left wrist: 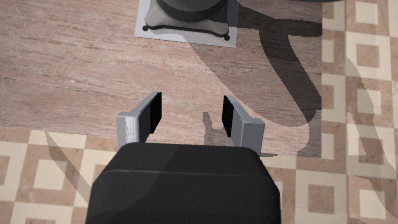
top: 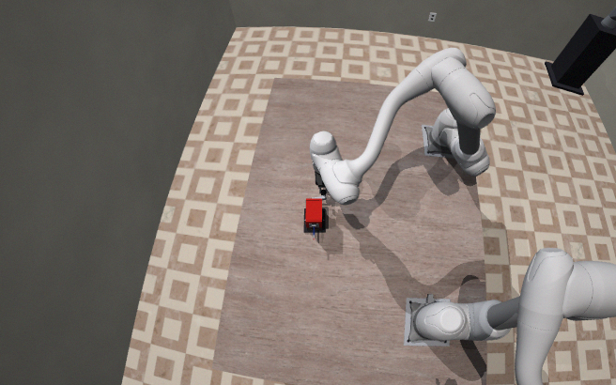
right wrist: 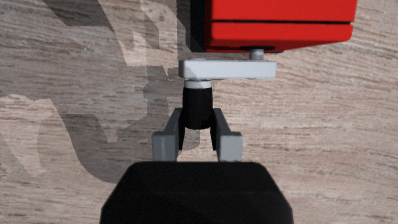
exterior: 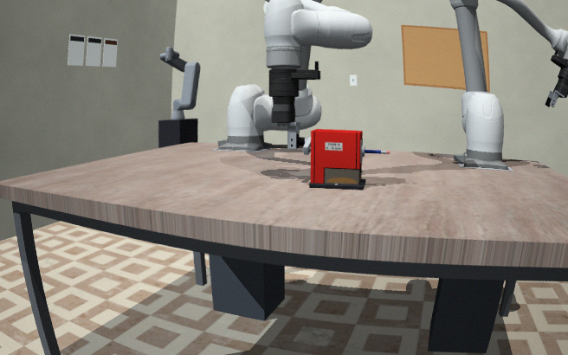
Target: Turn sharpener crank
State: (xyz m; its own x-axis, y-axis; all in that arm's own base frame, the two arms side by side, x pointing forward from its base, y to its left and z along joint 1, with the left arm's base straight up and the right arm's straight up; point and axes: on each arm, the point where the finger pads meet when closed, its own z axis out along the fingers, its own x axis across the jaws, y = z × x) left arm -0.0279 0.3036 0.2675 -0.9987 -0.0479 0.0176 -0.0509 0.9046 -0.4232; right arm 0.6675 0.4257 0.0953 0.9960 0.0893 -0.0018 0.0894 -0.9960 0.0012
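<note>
We have the red boxy pencil sharpener with a black base [top: 314,210] [exterior: 344,159] [right wrist: 280,12] upright on the brown wood-grain tabletop [top: 272,286] [exterior: 145,194] [left wrist: 60,85] [right wrist: 320,130], with a blue pencil [top: 314,231] [exterior: 374,151] sticking out of the side opposite the crank. Right gripper [top: 323,192] [exterior: 293,136] [right wrist: 198,120] is closed on the black cylindrical crank knob [right wrist: 198,106], so finding and grasping the handle is done. The pale grey crank arm [top: 318,197] [exterior: 306,145] [right wrist: 232,69] puts the knob off to one side of its shaft, towards the robot bases. We read the step in hand as turning. Left gripper [exterior: 552,99] [left wrist: 192,112] is wide open with nothing in it, well apart from the work (looks like a one-arm job). Turn count: we can't confirm it, since neither the start angle nor the turns made can be read from this pose. Left to do, on our judgement: carry on clockwise as seen from the crank side until we're past one full turn, keep some margin, then let go without dragging the crank back.
</note>
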